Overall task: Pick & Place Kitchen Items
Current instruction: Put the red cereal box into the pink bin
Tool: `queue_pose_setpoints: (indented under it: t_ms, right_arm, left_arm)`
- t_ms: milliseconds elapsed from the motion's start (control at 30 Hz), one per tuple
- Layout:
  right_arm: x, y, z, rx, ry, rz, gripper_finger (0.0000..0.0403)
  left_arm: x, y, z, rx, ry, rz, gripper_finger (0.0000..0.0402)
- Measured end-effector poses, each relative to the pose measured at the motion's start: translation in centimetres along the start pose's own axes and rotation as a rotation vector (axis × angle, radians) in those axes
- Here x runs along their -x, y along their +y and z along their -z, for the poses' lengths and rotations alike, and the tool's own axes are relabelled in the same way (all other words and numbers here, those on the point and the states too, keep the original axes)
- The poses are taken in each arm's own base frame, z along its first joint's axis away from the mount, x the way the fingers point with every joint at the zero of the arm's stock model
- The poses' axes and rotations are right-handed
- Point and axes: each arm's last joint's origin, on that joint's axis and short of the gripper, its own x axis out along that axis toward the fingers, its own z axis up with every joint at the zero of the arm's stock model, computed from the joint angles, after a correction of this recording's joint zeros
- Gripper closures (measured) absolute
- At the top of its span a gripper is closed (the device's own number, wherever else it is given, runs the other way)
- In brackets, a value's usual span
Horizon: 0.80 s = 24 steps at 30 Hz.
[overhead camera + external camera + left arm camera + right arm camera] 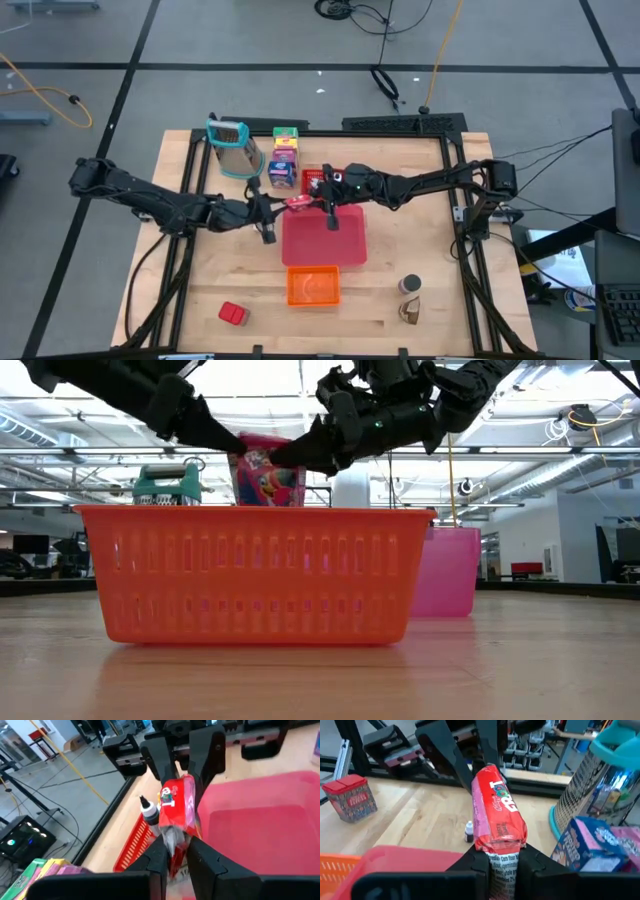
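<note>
A red and pink snack pouch hangs in the air between my two grippers, over the far left corner of the pink tray. My left gripper comes in from the table's left and is shut on one end of the pouch. My right gripper comes in from the right and is shut on the other end. In the low view the pouch shows above the orange basket, well clear of it. My left gripper pinches the pouch's flat sealed end between its two fingers. The fingers lie nearly level, come from the table's left and point along the pouch. The pouch is lifted clear. My right gripper pinches the opposite sealed end between its two fingers. Its fingers come nearly level from the table's right, along the pouch. The pouch spans the gap between the two grippers, clear of the tray.
A tall metal grater and stacked food boxes stand at the far left. A small red basket sits behind the pouch. The orange basket lies near the front, with a red block, a jar and a brown piece.
</note>
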Motion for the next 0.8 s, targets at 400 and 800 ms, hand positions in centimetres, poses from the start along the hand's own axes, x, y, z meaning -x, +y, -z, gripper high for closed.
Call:
queue_pose_setpoints:
  t_ms: [400, 800]
  right_arm:
    - [3.5, 1.1, 1.6, -0.063, 0.069, -0.053, 0.0374]
    - [9.6, 2.4, 4.1, -0.176, -0.016, 0.095, 0.0376]
  left_arm:
    - [1.5, 1.5, 0.5, 0.041, 0.080, -0.162, 0.0348]
    - [1.5, 1.6, 0.6, 0.040, 0.080, -0.140, 0.0348]
